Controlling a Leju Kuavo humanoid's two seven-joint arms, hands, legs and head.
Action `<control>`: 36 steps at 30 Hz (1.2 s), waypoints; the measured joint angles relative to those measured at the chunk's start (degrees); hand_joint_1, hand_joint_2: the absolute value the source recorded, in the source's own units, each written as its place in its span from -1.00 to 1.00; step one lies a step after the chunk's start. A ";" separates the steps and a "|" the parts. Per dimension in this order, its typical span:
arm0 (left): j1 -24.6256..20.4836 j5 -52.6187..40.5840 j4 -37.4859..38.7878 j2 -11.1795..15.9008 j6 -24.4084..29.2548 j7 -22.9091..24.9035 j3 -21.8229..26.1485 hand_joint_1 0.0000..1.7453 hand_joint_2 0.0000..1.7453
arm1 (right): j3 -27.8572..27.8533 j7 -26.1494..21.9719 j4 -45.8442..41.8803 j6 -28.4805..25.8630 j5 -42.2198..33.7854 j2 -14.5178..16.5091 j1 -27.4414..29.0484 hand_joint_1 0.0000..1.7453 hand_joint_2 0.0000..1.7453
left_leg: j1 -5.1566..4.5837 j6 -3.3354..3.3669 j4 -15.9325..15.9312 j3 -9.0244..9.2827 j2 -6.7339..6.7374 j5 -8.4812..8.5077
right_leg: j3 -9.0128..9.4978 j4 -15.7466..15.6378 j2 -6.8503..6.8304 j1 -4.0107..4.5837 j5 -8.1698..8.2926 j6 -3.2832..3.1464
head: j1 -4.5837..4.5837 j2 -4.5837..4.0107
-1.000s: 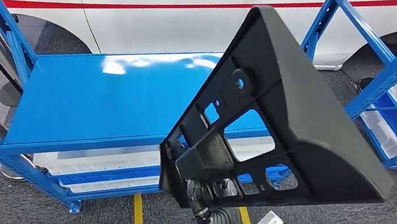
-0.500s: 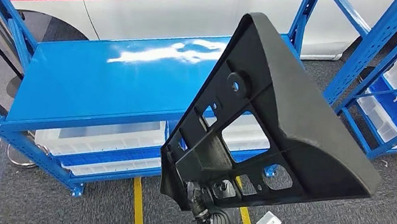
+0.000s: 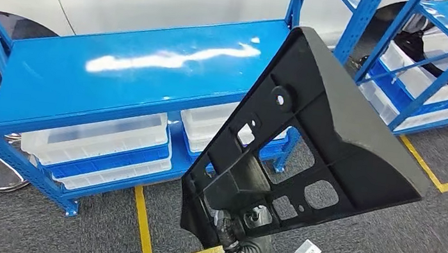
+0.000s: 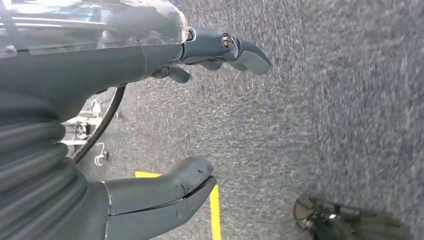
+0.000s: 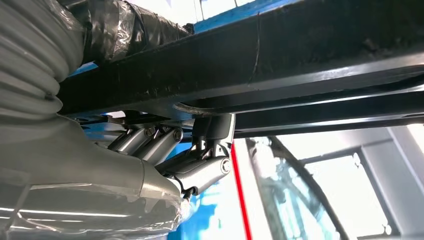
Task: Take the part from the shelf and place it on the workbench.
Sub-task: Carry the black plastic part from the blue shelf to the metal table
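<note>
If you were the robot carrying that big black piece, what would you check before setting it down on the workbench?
1. Right hand grips the black part: ok, fingers wrap its edge in the right wrist view.
2. Workbench top bare where the part would land: cannot tell, it is not in view.
3. Part over the workbench: not ok, most of it hangs over the carpet in front of the shelf.
4. Left hand free: ok, it hangs open above the floor.
5. Firmness of the grip: cannot tell.
</note>
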 joint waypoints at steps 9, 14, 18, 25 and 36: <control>-0.21 -0.14 0.00 -0.29 0.01 0.63 0.56 -1.00 1.00 | -0.63 -0.46 0.36 0.02 -1.51 -0.19 1.23 1.00 1.00 | 0.28 -3.00 7.50 -3.72 -0.63 -3.61 | 8.11 -14.68 -1.09 0.45 -2.55 -3.80 | -0.04 0.01; 0.22 -0.66 0.00 -0.36 0.02 1.16 0.60 -1.00 1.00 | -0.90 -0.85 0.44 -0.05 -1.59 -0.20 1.77 1.00 1.00 | 0.17 -2.68 17.04 -6.14 -3.74 -7.63 | 6.19 -14.19 2.50 1.05 -1.25 -4.22 | -0.05 0.01; 0.25 -1.27 -0.03 -0.38 0.03 1.20 0.59 -1.00 1.00 | -1.24 -1.04 0.35 -0.28 -1.72 -0.19 2.34 1.00 1.00 | -0.19 -0.78 3.40 1.54 -7.70 -2.50 | 5.94 -14.02 5.19 1.16 -0.67 -3.70 | -0.03 0.00; -0.04 -2.32 -0.09 -0.98 0.20 0.98 0.51 -1.00 1.00 | -2.24 -1.19 -0.45 -1.05 -1.84 -0.24 4.12 1.00 1.00 | 0.20 0.23 -1.10 2.95 -4.29 -0.93 | 1.81 -7.26 2.72 1.27 -4.37 -1.61 | 0.09 0.01; -0.39 -2.81 -0.09 -1.30 0.15 0.96 0.47 -1.00 1.00 | -3.08 -1.27 -0.80 -1.34 -1.95 -0.18 5.83 1.00 1.00 | 0.04 -2.21 1.82 2.24 2.50 -2.87 | 5.46 -13.20 -1.70 0.48 -1.44 -2.08 | 0.07 0.00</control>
